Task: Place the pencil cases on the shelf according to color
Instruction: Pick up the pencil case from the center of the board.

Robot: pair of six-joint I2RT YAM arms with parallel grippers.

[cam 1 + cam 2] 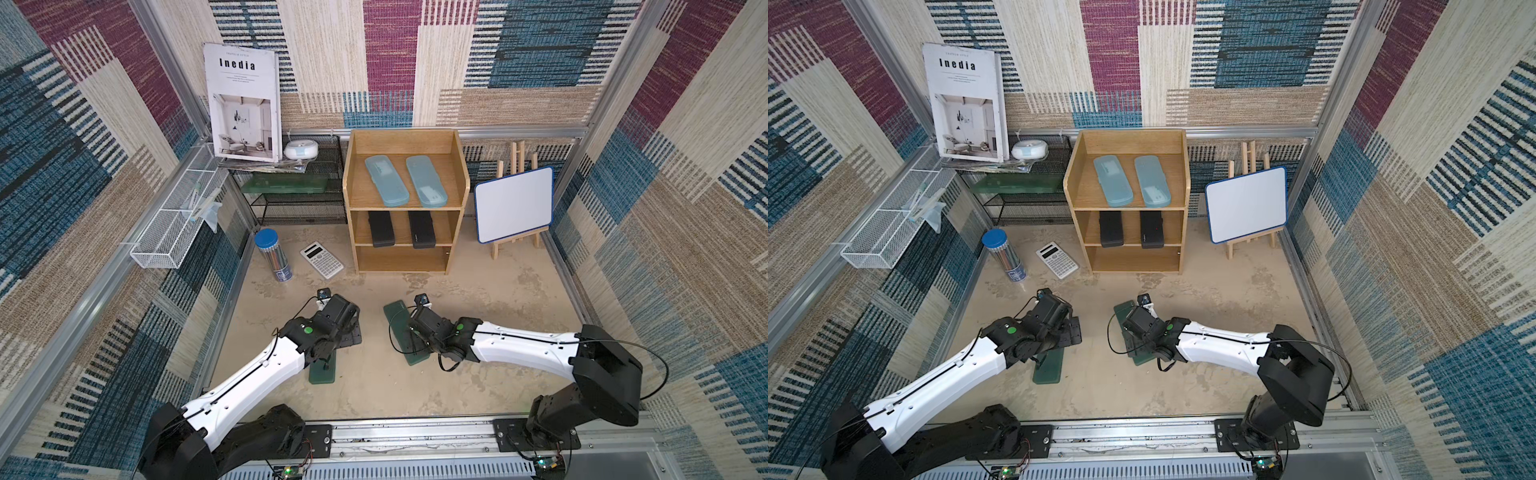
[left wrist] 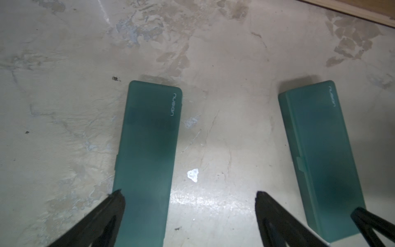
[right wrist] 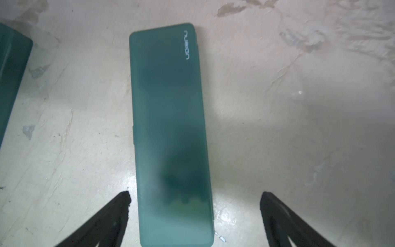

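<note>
Both arms reach forward from their bases, white forearms angling in toward the centre. left arm (image 1: 249, 374): left wrist (image 1: 336, 311) pitched down, left gripper (image 2: 189, 193) pointing down, jaws spread wide. right arm (image 1: 523, 345): elbow raised and out to the side, right wrist (image 1: 430, 324) also tipped down, right gripper (image 3: 195, 193) jaws equally wide apart. In both top views the wrist housings cover the fingers, so their height is hard to judge; probably low.

White arm links (image 1: 249, 374), black joints (image 1: 602, 365), green dots (image 1: 308, 330)
</note>
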